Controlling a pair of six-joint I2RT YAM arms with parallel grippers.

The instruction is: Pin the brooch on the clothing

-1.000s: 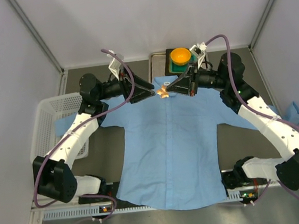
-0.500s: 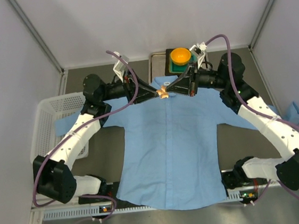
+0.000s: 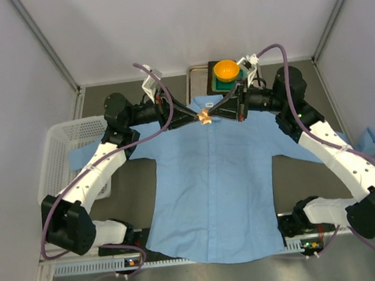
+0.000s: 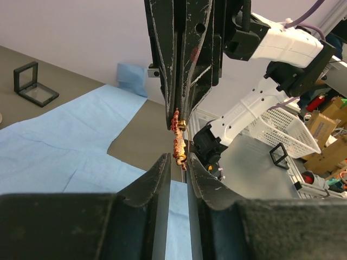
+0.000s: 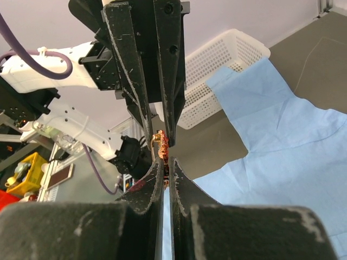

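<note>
Top view: the left gripper (image 3: 195, 117) has closed in on the right gripper (image 3: 215, 114). The brooch (image 3: 204, 116) sits between them, over the top of the shirt (image 3: 212, 185).

Left wrist: jaws have narrowed around the brooch; clamping unconfirmed.

Right wrist: jaws clamped on the brooch. Judged a two-handed clasp step.

Bright even light, soft shadows, blurred foregrounds

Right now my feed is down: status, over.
Right gripper shut on brooch. Left gripper at brooch, grip unclear. Brooch over shirt collar; nothing in the way seen.
</note>
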